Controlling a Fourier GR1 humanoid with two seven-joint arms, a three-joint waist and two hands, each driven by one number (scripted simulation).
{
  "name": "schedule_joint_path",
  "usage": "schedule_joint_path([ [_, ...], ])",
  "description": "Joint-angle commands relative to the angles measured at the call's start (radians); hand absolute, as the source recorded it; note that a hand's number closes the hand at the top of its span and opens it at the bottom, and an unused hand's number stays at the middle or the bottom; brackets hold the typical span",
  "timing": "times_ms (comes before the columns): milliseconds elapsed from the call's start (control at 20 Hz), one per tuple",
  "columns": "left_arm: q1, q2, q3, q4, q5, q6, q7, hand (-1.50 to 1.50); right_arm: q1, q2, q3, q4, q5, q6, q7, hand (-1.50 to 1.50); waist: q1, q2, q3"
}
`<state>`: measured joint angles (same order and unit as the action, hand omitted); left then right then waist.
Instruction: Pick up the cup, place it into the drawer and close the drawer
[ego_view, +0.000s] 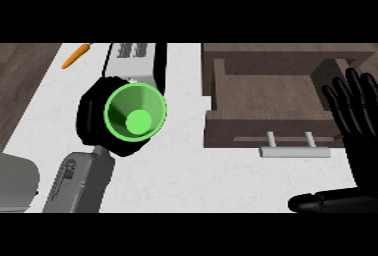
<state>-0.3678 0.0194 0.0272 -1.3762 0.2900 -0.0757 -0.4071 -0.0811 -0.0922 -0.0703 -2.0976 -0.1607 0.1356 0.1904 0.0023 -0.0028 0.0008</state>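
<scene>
carrot (75, 55): small orange one lying way up at the top left, right where the white counter (221, 175) meets the dark wood strip, well apart from everything else.
grey thing at the lower left: some rounded grey object (15, 182) poking in from the left edge, can't tell what it is.
left forearm: grey, comes up from the bottom edge left of centre and leans toward the cup.
left hand (90, 111): black, wrapped round the cup's outside. mostly hidden behind it, you just see black bulging out on the left side and under the rim, so it's gripping the cup.
cup (135, 113): green, tipped so its mouth faces the camera, you look right down inside to the lighter green bottom. it's over the counter, left of the drawer, clearly outside it.
grey block behind the cup: light grey boxy part (133, 59) with dark slots, running up to the top edge.
drawer (266, 131): dark wood, pulled open, inside is bare. pale grey bar handle (295, 150) on its front, facing the bottom of the view.
right hand (353, 107): black, at the far right edge, fingers straight and spread pointing up, overlapping the drawer's right side. holding nothing, just resting there.
</scene>
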Motion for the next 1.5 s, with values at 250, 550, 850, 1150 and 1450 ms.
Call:
schedule_joint_path([
  [250, -0.232, -0.015, -0.036, 0.001, -0.057, 0.14, 0.171, 1.5, 0.025, 0.013, 0.015, -0.021, 0.022, -0.005, -0.011, -1.5, -0.008, 0.002, -0.001],
  [550, -0.371, 0.006, -0.036, 0.026, -0.07, 0.221, 0.265, 1.5, -0.015, -0.017, -0.043, 0.088, -0.016, 0.031, -0.063, -1.5, -0.006, 0.003, -0.001],
  [850, -0.58, -0.019, -0.123, 0.203, -0.06, 0.367, 0.288, 1.5, 0.015, -0.003, -0.015, 0.04, -0.006, 0.031, -0.065, -1.5, -0.019, 0.004, 0.0],
  [1150, -0.67, -0.019, -0.091, 0.427, -0.059, 0.326, 0.204, 1.5, 0.027, -0.051, -0.076, 0.003, -0.077, 0.063, -0.017, -1.5, -0.025, 0.006, 0.0],
  [1450, -0.791, -0.019, -0.204, 0.555, 0.032, 0.463, 0.185, 1.5, 0.059, 0.013, 0.007, 0.033, 0.005, 0.047, -0.088, -1.5, -0.033, 0.007, 0.0],
])
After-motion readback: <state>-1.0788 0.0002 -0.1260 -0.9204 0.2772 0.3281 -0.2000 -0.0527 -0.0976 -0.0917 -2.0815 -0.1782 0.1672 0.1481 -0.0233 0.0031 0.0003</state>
